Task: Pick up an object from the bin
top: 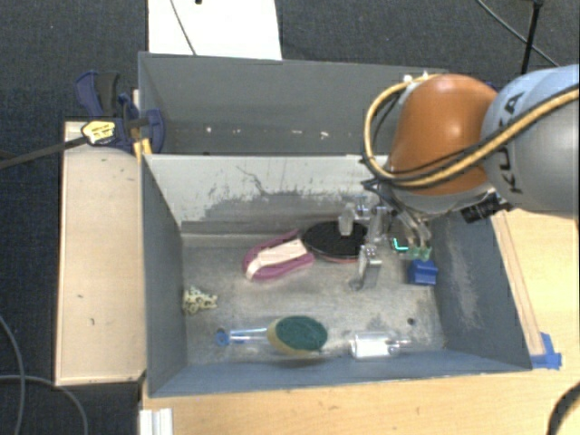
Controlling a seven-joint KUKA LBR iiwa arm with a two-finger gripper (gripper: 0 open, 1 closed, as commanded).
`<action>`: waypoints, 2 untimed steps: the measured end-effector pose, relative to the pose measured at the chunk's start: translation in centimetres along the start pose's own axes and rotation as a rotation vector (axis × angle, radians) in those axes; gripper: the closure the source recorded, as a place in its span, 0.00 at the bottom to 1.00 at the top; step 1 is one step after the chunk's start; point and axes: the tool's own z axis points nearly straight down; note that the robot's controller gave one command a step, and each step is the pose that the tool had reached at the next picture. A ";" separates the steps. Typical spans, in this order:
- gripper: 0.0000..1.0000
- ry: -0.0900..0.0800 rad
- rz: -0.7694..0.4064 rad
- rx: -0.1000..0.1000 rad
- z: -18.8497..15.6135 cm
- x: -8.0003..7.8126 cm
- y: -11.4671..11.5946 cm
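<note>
The gripper (362, 250) sits low at the right edge of the black disc (326, 241), which lies close under the bin's (272, 193) back wall. Honestly can't tell if it's apart or together. One pink-and-white thing (276, 259), maybe a little shoe, touches the disc's left. One blue block (420, 271) is right of the disc, past the gripper. In front of the disc there's open floor, then one green pad (300, 333), one tube (237, 336) and one clear piece (376, 344) along the front wall. One yellowish lump (198, 301) is well left.
</note>
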 end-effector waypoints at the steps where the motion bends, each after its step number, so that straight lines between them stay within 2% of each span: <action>1: 0.00 -0.002 0.112 0.000 8.0 -3.4 -1.7; 2: 0.00 -0.027 0.051 -0.002 10.8 -4.0 -4.0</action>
